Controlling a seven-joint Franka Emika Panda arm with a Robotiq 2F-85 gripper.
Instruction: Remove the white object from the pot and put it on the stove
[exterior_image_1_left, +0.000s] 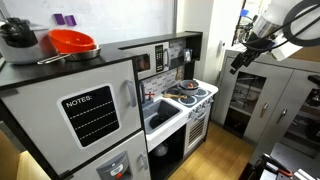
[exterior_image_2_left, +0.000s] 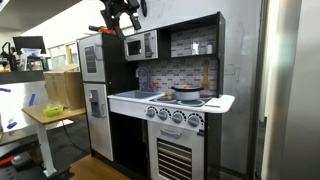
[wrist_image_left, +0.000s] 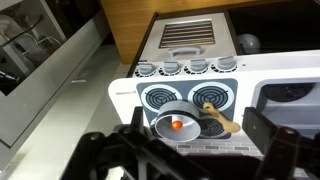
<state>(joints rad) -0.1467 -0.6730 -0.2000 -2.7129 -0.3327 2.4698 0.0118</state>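
The gripper (exterior_image_2_left: 120, 20) hangs high in the air, well apart from the stove (exterior_image_2_left: 215, 101), up near the top of the toy kitchen in both exterior views. In the wrist view its dark fingers (wrist_image_left: 100, 152) stand wide apart at the bottom edge and hold nothing.

The pot (wrist_image_left: 165, 128) sits on a burner in the row far from the knobs (wrist_image_left: 190, 67), on the side away from the sink (wrist_image_left: 290, 95). A tan wooden utensil beside it points towards the sink side. The two burners (wrist_image_left: 215, 98) next to the knobs are bare.

A small orange spot (wrist_image_left: 177, 124) shows inside the pot. The white object may lie there too, but the view is too coarse to tell.
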